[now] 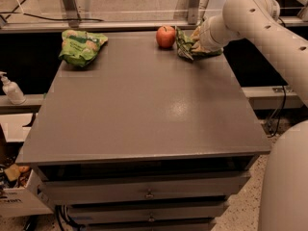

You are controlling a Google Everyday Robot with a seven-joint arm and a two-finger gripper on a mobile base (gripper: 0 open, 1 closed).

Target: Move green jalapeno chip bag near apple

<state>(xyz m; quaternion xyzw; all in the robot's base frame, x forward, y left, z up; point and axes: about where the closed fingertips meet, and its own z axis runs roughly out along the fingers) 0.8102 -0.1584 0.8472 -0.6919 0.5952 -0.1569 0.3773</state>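
Camera view: a small round red apple (pixel 165 36) sits near the far edge of the grey flat surface (pixel 144 109). The crinkly dark-green foil jalapeno chip bag (pixel 184 46) lies just right of the apple; contact between the two cannot be confirmed. The gripper (pixel 198 43), at the end of the cream-coloured arm (pixel 260 18), is also right of the apple, at the bag's right side and overlapping it. It is more than half open and still opening; whether it grasps the bag cannot be told. A lighter green chip bag (pixel 81 47) lies well left of the apple.
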